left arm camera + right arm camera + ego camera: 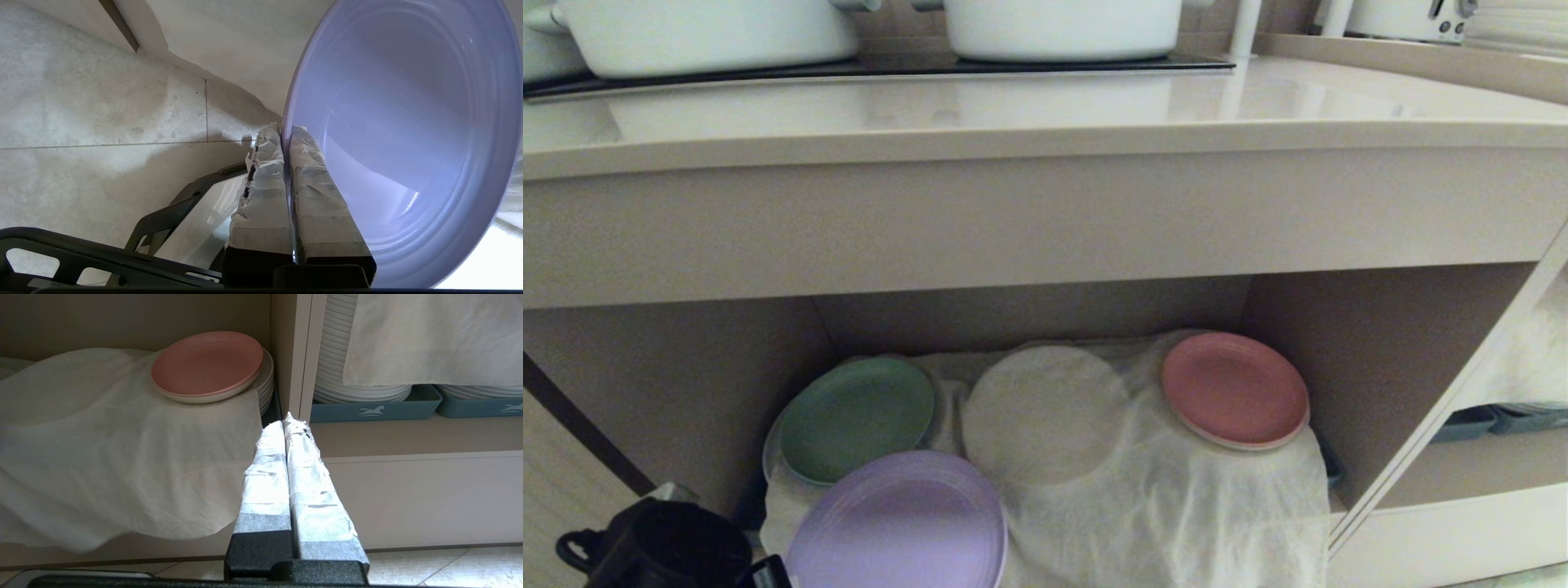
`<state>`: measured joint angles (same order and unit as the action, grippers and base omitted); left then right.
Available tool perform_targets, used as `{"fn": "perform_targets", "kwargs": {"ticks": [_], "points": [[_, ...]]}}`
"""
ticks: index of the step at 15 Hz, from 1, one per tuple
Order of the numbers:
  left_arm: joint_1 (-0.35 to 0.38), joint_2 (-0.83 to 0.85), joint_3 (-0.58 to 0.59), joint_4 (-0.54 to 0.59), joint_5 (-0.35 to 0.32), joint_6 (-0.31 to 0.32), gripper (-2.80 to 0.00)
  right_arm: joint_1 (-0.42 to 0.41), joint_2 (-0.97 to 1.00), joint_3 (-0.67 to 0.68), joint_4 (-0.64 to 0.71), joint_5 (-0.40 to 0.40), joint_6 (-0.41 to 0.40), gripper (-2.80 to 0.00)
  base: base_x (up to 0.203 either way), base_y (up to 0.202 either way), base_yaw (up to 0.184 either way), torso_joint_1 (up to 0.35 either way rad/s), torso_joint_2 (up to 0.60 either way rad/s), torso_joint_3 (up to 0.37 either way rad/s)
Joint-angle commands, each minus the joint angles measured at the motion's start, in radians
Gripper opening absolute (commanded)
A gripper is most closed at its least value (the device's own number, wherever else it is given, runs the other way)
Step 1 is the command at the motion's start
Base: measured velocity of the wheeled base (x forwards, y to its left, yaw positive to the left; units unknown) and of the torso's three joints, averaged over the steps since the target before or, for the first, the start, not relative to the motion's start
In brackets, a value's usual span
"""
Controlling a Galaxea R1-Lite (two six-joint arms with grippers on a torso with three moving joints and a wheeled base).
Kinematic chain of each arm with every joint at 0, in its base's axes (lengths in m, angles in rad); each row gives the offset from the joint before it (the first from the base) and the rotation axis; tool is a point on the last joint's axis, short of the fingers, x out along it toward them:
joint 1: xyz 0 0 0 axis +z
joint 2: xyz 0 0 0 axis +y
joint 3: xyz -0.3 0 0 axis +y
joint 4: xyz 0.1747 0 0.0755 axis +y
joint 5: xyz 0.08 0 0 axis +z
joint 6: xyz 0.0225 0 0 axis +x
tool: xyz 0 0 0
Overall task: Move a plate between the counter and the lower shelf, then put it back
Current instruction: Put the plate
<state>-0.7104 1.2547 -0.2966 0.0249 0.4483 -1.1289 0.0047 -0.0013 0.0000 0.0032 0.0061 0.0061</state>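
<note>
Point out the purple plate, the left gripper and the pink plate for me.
purple plate [898, 523], head view, centre of its face.
left gripper [284, 128], left wrist view, fingertips pinching the rim.
pink plate [1233, 388], head view, centre.

Head camera faces the lower shelf [1045, 327]; right wrist camera shares it.

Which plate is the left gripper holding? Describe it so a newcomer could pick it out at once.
Look below the counter into the lower shelf draped with a white cloth. At its front left, the left gripper is shut on the rim of the plate. It is lavender; its neighbours are a green plate and a pink plate.
</note>
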Motion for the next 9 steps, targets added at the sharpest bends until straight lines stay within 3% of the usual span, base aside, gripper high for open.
{"fn": "perform_targets", "kwargs": {"ticks": [1,9], "points": [[0.000,0.000,0.007,0.001,0.003,-0.006,-2.80,0.000,0.001,0.000,0.000,0.000,0.000,-2.80,0.000,0.000,0.000,0.000,0.00,0.000],[0.000,-0.023,0.007,0.040,0.003,0.001,-2.80,0.000,0.001,0.000,0.000,0.000,0.000,-2.80,0.000,0.000,0.000,0.000,0.00,0.000]]}}
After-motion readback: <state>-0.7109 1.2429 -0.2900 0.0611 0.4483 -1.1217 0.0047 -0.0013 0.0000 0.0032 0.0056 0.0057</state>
